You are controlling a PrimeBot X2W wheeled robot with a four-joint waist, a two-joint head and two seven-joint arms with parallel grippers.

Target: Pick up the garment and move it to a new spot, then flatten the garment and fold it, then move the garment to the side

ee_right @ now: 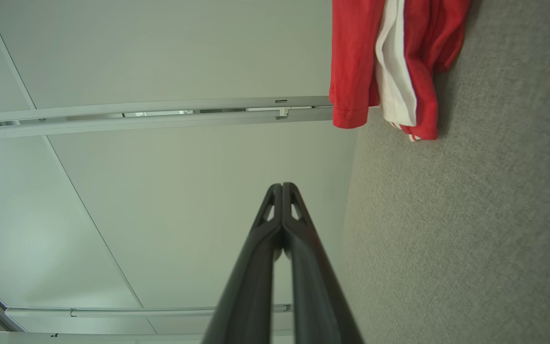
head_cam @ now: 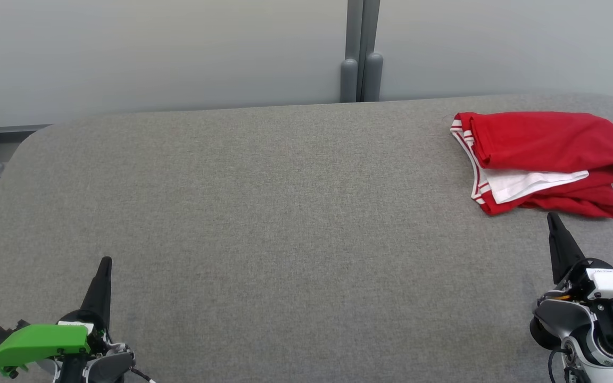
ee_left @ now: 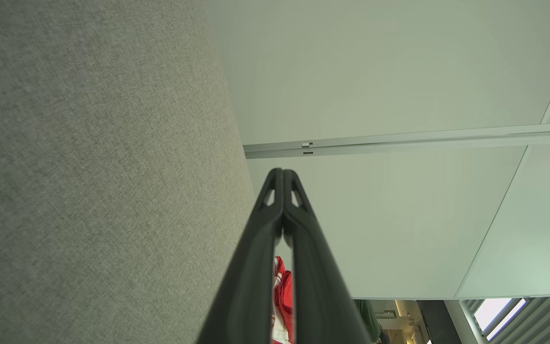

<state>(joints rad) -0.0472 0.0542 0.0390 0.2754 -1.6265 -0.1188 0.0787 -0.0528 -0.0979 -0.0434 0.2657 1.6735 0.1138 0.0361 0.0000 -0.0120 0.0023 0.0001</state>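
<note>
Tapered left pincer and right pincer are pinched closed, empty, over woven grey tabletop bearing folded red-and-white garment

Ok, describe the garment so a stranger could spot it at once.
Take the grey table by the wall and go to its far right corner. Just beyond the right end effector lies the garment, a folded heap. Bright red with a white panel and striped trim, it stands out against plain grey.
</note>
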